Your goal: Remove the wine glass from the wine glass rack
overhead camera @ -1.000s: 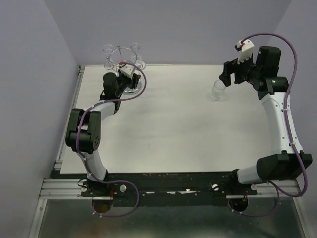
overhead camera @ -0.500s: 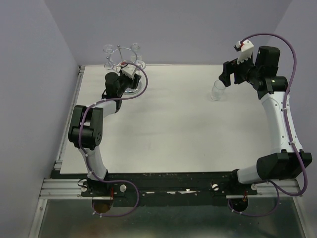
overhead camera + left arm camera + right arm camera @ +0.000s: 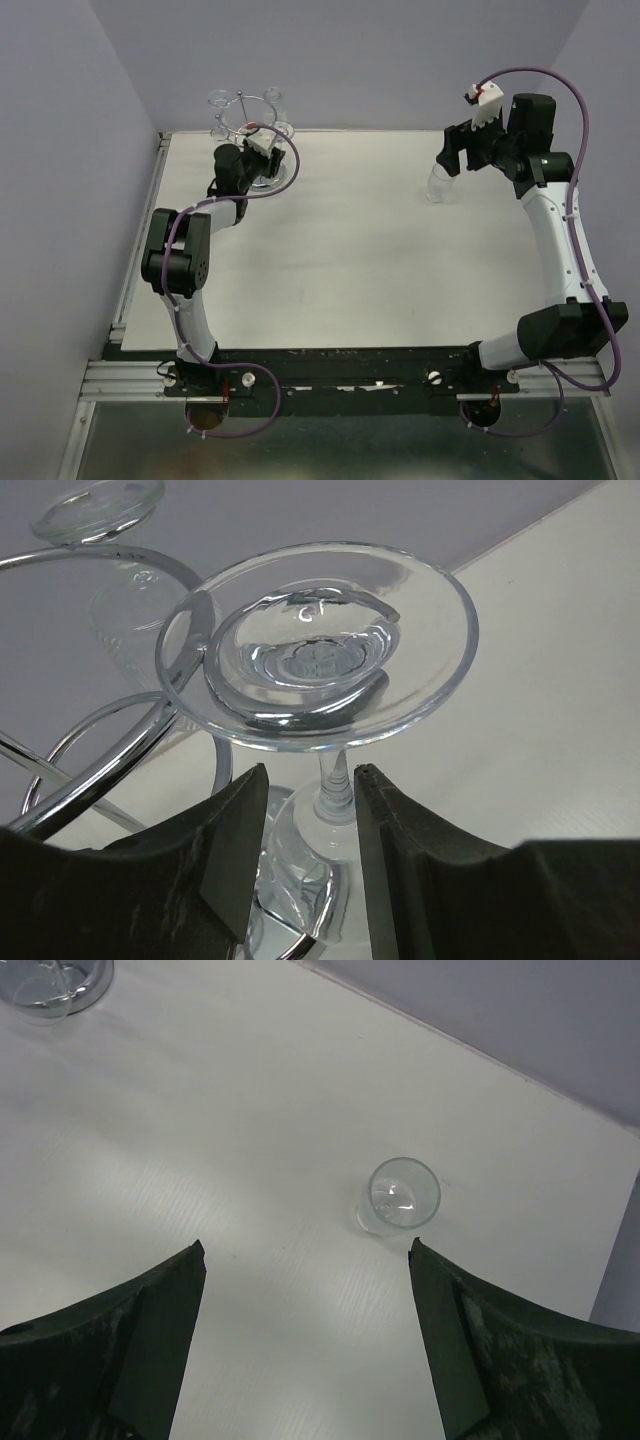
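Observation:
The chrome wine glass rack (image 3: pixel 242 112) stands at the table's far left corner; its wire loops (image 3: pixel 95 745) show in the left wrist view. A clear wine glass (image 3: pixel 320 645) hangs upside down from it, foot on top. My left gripper (image 3: pixel 262 150) is open, and its fingers stand on either side of the glass's stem (image 3: pixel 334 788). The stem is close to the right finger and there is a gap on the left (image 3: pixel 311 780). My right gripper (image 3: pixel 452 152) is open and empty above a plain clear glass (image 3: pixel 440 183) standing on the table (image 3: pixel 402 1193).
Another glass foot (image 3: pixel 95 505) hangs on the rack at the upper left, and more glasses hang behind. The purple back wall (image 3: pixel 350 60) is right behind the rack. A glassy rim (image 3: pixel 52 985) shows at the top left of the right wrist view.
My left gripper has moved a little farther in toward the rack. My right gripper has barely moved over the standing glass.

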You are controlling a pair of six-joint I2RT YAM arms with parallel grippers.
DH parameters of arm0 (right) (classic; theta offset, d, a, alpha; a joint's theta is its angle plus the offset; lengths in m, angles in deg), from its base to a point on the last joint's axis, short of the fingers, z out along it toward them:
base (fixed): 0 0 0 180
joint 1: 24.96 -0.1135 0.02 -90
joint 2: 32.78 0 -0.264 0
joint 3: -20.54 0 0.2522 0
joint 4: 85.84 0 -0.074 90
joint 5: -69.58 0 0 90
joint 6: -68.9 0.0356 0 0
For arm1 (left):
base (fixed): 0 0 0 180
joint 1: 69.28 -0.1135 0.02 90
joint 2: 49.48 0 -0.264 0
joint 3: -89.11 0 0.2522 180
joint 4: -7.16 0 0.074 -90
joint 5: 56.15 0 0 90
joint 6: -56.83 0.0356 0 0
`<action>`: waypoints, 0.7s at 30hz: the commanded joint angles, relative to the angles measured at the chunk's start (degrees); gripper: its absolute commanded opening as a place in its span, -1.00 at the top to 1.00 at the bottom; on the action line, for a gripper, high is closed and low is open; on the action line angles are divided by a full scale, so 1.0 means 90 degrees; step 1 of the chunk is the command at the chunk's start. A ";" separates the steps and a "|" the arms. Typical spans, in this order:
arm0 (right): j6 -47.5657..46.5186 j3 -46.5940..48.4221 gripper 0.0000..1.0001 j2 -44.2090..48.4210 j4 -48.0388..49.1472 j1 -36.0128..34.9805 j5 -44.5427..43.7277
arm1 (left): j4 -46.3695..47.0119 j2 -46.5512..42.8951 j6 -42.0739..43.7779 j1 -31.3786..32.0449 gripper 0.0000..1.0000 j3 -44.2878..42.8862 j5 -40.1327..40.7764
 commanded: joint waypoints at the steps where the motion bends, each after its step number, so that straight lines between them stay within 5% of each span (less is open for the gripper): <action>1: -0.0112 0.0149 -0.80 -0.0060 -0.0102 -0.0036 -0.0199 | 0.0193 0.0113 0.0070 0.0026 -0.08 -0.0160 -0.0001; 13: -0.0122 0.0012 -0.80 -0.0040 -0.0073 -0.0066 -0.0277 | 0.0222 0.0171 -0.0018 0.0075 -0.07 -0.0326 0.0078; 21: -0.0112 -0.0056 -0.80 -0.0060 -0.0054 -0.0075 -0.0306 | 0.0174 0.0113 -0.0086 0.0094 0.19 -0.0306 -0.0010</action>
